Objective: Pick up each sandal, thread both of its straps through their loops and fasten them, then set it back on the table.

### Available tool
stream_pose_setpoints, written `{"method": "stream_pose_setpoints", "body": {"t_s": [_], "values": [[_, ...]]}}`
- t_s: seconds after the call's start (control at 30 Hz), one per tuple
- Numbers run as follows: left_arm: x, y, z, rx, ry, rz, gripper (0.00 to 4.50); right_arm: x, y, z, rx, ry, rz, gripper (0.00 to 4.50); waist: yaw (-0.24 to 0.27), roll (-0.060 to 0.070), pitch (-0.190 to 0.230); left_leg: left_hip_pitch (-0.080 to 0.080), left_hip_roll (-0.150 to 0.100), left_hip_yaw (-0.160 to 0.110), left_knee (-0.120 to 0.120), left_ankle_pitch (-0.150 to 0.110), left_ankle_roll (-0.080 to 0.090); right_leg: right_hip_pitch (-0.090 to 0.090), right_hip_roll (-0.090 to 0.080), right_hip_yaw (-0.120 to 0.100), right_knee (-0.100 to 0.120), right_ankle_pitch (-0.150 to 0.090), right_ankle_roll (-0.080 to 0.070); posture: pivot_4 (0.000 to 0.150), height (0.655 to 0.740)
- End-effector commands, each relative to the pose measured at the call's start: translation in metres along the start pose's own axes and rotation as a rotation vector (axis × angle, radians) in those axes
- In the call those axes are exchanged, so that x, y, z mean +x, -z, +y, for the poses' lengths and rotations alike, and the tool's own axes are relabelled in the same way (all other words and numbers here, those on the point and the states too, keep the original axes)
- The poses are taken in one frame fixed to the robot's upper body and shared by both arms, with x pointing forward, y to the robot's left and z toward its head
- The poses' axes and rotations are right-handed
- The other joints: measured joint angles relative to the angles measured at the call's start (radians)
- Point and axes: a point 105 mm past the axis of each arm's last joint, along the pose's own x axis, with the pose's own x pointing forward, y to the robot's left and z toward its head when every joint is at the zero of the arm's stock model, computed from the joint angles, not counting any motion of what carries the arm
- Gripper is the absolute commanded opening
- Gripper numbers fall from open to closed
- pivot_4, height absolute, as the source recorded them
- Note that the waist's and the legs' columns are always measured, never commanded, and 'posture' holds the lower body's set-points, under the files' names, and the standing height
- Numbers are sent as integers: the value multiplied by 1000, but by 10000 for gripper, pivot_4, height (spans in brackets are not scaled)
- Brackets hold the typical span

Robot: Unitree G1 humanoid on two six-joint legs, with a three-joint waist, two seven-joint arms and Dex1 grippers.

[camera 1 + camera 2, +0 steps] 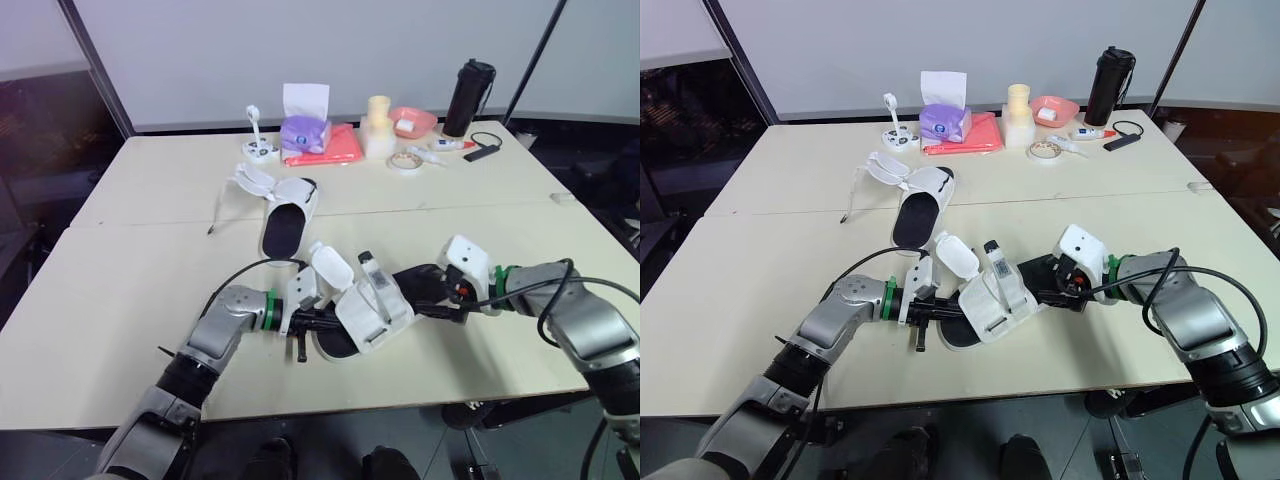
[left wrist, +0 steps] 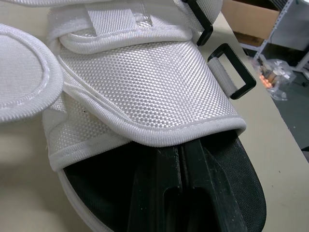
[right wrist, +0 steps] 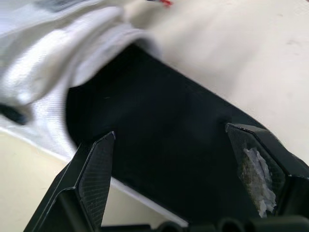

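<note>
A white sandal with a black insole (image 1: 360, 312) lies near the table's front edge, between my two grippers. Its straps stand loose: one flap (image 1: 330, 265) sticks up, and two black loops (image 2: 234, 72) hang free at the side. My left gripper (image 2: 179, 154) is shut, its fingers pushed in along the insole under the white upper (image 2: 145, 87). My right gripper (image 3: 170, 131) is open, its fingers spread over the black heel end (image 3: 159, 159). The second sandal (image 1: 287, 217) lies further back on the table with its straps splayed out.
Along the far edge stand a purple tissue box (image 1: 305, 130), a red cloth (image 1: 335, 148), a cream container (image 1: 378, 125), a pink bowl (image 1: 412, 121), a tape roll (image 1: 405, 161) and a black bottle (image 1: 468, 97). A seam (image 1: 150, 222) crosses the table.
</note>
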Motion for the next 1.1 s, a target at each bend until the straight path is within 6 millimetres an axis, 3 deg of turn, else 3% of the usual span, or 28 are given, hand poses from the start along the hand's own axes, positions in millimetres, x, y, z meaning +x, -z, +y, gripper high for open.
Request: {"method": "stream_pose_setpoints", "body": {"t_s": [0.03, 0.23, 0.33, 0.47, 0.67, 0.93, 1.1], "values": [[-4, -1, 6, 14, -14, 15, 0, -7, -21, 16, -8, -64, -76, 39677, 0, 0, 0, 0, 0, 0, 0, 0, 0, 0, 0, 0, 0, 0, 0, 1500, 7344], [-7, -5, 15, 31, -27, 17, 0, -12, -27, 41, 40, -162, -71, 39677, 1, 0, 0, 0, 0, 0, 0, 0, 0, 0, 0, 0, 0, 0, 0, 1500, 7344], [-7, -6, 17, 35, -29, 15, 0, -13, -25, 45, 41, -165, -60, 39677, 2, 0, 0, 0, 0, 0, 0, 0, 0, 1, 0, 0, 0, 0, 0, 1500, 7344], [-4, -2, 12, 35, -8, 24, 0, -24, -13, 27, 18, -97, 18, 39677, 2, 0, 0, 0, 0, 0, 0, 0, 0, 1, 0, 0, 0, 0, 0, 1500, 7344], [0, 1, 8, 37, 6, 30, 0, -43, -38, -7, 105, -8, -98, 39677, 1, 0, 0, 0, 0, 0, 0, 0, 0, 1, 0, 0, 0, 0, 0, 1500, 7344], [1, 6, 6, 69, 18, 61, 0, -28, -57, -21, 521, -76, -199, 39677, 2, 0, 0, 0, 1, -1, 0, 0, 0, 1, 0, 0, 0, 0, 0, 1500, 7344], [1, 14, 3, 98, 31, 98, 0, -17, -62, -15, 615, -123, -177, 39677, 2, 0, 0, 0, 0, -1, 0, 0, 0, 1, -1, 0, 0, 0, 0, 1500, 7344]]}}
